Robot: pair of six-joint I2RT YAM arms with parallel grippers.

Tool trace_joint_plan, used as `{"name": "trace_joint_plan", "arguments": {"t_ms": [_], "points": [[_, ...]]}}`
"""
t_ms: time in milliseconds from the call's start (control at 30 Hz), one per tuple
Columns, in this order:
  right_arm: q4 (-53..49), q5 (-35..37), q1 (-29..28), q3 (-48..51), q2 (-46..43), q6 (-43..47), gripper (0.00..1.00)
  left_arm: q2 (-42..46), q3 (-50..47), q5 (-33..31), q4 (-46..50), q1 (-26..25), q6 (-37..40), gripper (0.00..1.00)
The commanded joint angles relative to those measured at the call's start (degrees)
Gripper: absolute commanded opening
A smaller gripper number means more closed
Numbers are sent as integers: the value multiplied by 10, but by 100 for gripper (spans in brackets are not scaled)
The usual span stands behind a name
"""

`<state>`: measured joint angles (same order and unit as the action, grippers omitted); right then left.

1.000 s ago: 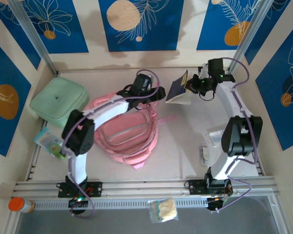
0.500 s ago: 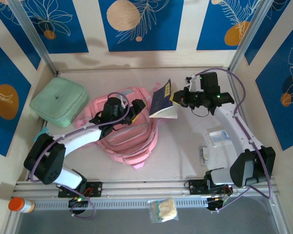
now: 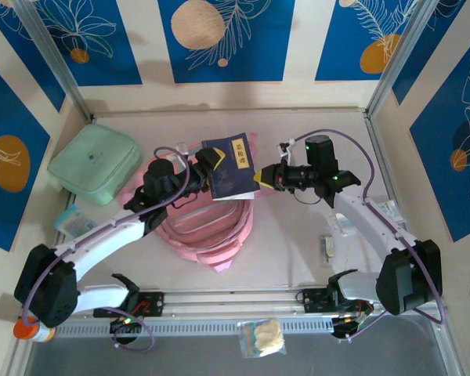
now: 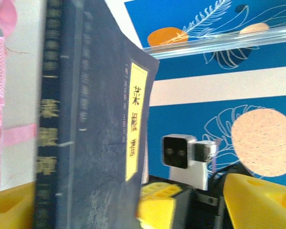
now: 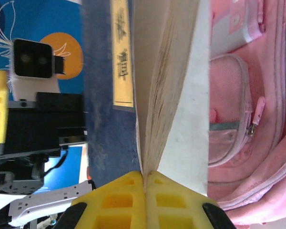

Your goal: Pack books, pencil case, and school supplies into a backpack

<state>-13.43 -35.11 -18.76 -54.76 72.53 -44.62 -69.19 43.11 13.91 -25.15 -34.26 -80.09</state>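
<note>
Overhead camera, wrist cameras close on book [image 4: 86,143]

Whole thing sits in a boxed-in cell. The table [image 3: 298,117] is a plain beige board, a bit scuffed. The back wall [image 3: 223,47] has deep blue panels with white line-drawn leaves, cream stripes [image 3: 300,39] between them and a big peach circle [image 3: 197,23] up top. The left wall [image 3: 4,117] and right wall [image 3: 454,117] carry the same print, each with an orange circle. Two aluminium posts [image 3: 55,63] lean up out of the back corners. A slotted aluminium rail [image 3: 235,301] runs along the near edge, with a grey strip [image 3: 180,356] below it. The light's soft and even, with faint shadows on the board.
</note>
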Motion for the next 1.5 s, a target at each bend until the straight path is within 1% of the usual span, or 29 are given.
{"name": "trace_joint_plan", "arguments": {"t_ms": [0,100,167,233,300,400,433,467,500,567,600,633,667,733,800,867,933,1033,1133,1167,1267,1300,1433,1467], "points": [[29,-31,-4,-5,-25,9,0,24,19,-9,2,-4,25,74],[20,-33,-6,-14,-24,21,0,25,28,-8,14,-11,36,62],[22,-37,-11,-16,-24,21,0,23,28,-9,14,-16,41,56],[2,-29,-18,-28,-25,36,0,18,31,-6,14,-17,45,47],[-15,-24,-21,-36,-25,53,0,14,30,-8,14,-20,49,35],[-16,-21,-21,-28,-30,54,0,8,29,-8,10,-23,52,17],[-15,-21,-19,-23,-33,53,2,7,30,-6,7,-22,52,10],[-16,-23,-18,-18,-37,53,8,5,30,-7,4,-23,54,5],[-17,-25,-14,-13,-41,51,17,5,32,-5,3,-23,59,1],[-20,-29,-7,-3,-52,44,42,5,35,0,6,-24,63,0],[-19,-30,-2,4,-58,34,58,4,34,4,-3,-25,62,0],[-16,-36,2,12,-63,21,69,4,32,6,-14,-28,59,0],[-10,-45,6,19,-65,8,77,3,30,6,-25,-33,57,0],[18,-71,7,33,-61,-17,90,0,35,8,-37,-41,62,0],[42,-88,2,39,-50,-33,95,-7,46,9,-35,-51,70,0],[57,-94,-6,40,-36,-47,99,-16,47,8,-58,-59,66,0],[94,-112,-8,42,-27,-78,99,-25,50,12,-74,-61,63,0],[179,-145,-13,56,-36,-128,98,-21,53,4,-55,-62,84,0],[179,-138,-13,60,-64,-125,91,-6,56,-21,12,-61,125,0],[155,-128,-13,57,-74,-113,87,-2,57,-29,33,-61,132,0],[86,-107,-13,41,-83,-73,72,2,50,-35,37,-62,146,0],[71,-102,-14,38,-82,-65,64,2,51,-35,44,-61,149,0],[43,-71,-29,32,-85,-47,42,-1,47,-35,44,-63,154,0],[24,-60,-28,25,-81,-39,34,-1,48,-38,51,-62,161,0]]}}
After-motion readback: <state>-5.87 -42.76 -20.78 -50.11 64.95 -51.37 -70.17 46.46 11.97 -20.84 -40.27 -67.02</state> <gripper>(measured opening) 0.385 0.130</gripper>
